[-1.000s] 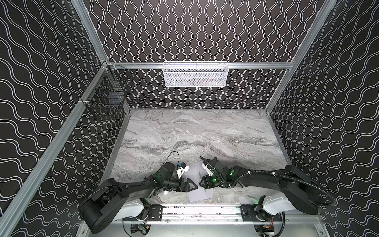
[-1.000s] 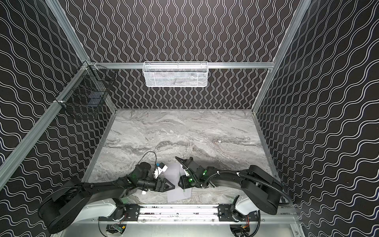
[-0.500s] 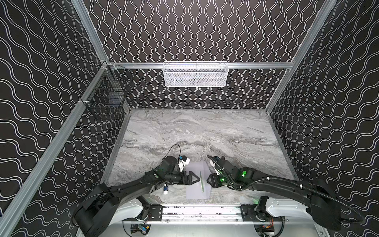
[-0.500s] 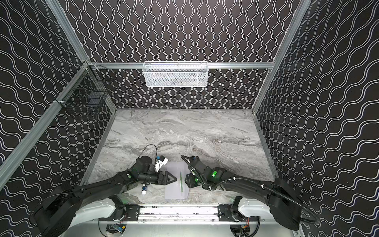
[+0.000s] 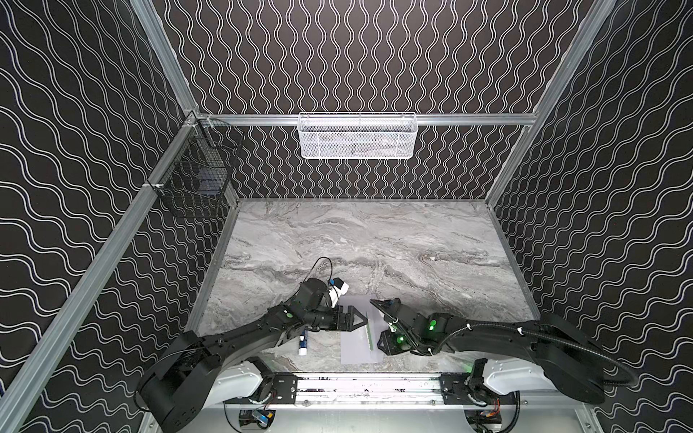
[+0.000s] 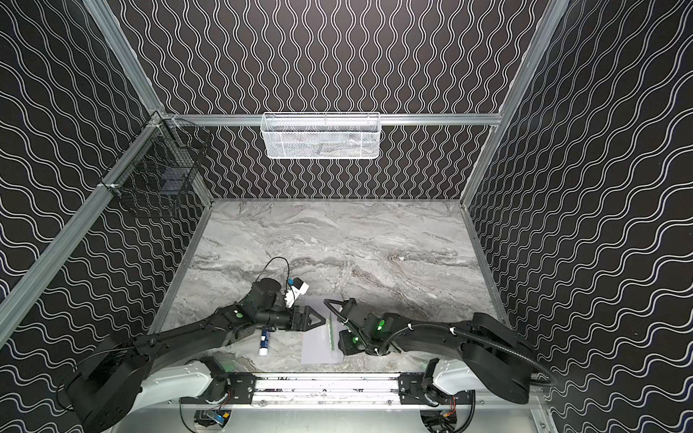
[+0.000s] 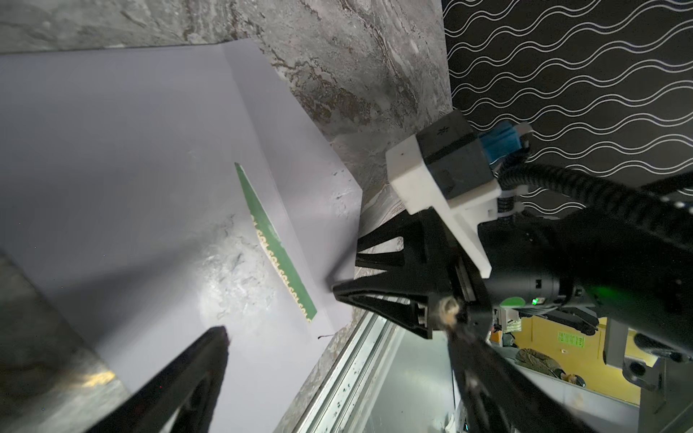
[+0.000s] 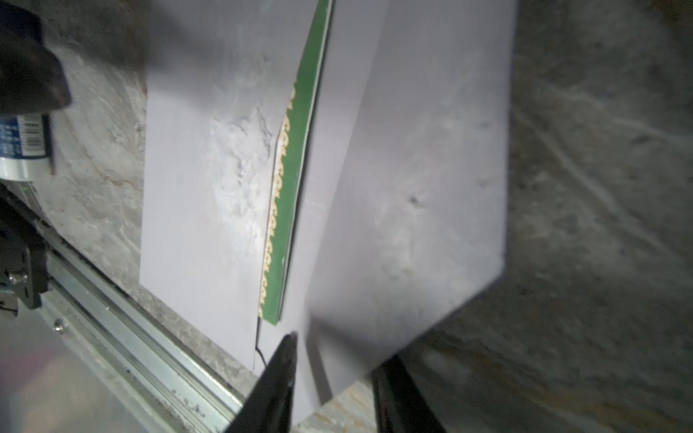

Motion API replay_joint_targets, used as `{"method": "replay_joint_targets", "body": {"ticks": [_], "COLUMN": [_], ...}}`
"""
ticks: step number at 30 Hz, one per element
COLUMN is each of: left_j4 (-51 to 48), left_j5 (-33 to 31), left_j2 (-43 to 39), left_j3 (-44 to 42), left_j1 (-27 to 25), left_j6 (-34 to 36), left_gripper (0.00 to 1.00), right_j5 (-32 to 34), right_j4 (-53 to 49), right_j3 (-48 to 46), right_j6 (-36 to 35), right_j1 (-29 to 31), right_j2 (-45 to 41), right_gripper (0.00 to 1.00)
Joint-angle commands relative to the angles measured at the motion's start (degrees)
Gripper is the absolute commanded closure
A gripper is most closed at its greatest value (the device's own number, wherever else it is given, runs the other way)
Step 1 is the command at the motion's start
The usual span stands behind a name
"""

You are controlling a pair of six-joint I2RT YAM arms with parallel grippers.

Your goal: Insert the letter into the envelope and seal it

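Letter point(image 8: 296, 150) mostly hidden inside envelope point(image 8: 195, 187); left fingers point(image 7: 187, 375) spread, right fingers point(image 8: 281, 367) blurred, grip unclear

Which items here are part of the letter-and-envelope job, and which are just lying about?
Job: envelope; letter, partly inside it; glue stick, likely for sealing.
Not involved: white basket on back wall; black basket on left wall.

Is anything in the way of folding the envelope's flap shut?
Yes. The open left gripper hovers over the envelope where the flap would land, and a green edge of the letter sticks out along the opening.
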Motion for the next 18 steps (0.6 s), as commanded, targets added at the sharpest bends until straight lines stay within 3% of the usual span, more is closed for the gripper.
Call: {"method": "replay_joint_targets", "body": {"ticks": [1, 12, 18], "left_j4": [-0.75, -1.96, -4.08], "left_j5": [0.35, 0.91, 0.61], "left_j2": [-1.31, -4.52, -6.17], "left_j3": [-0.73, -2.71, -2.30], "left_j1": [1.63, 4.13, 4.59], "left_j6": [1.87, 2.19, 3.22], "left_gripper": [0.04, 0.04, 0.04], "right_j5": [1.98, 4.21, -1.39], "right_j4": [-0.11, -3.88, -6.63], "right_j3": [0.84, 3.59, 5.51], "right_j6": [-0.01, -5.59, -14.18], "right_j1": [0.14, -3.72, -10.52], "right_j2": [0.69, 1.22, 1.80], "right_gripper": [0.74, 0.98, 1.00]}}
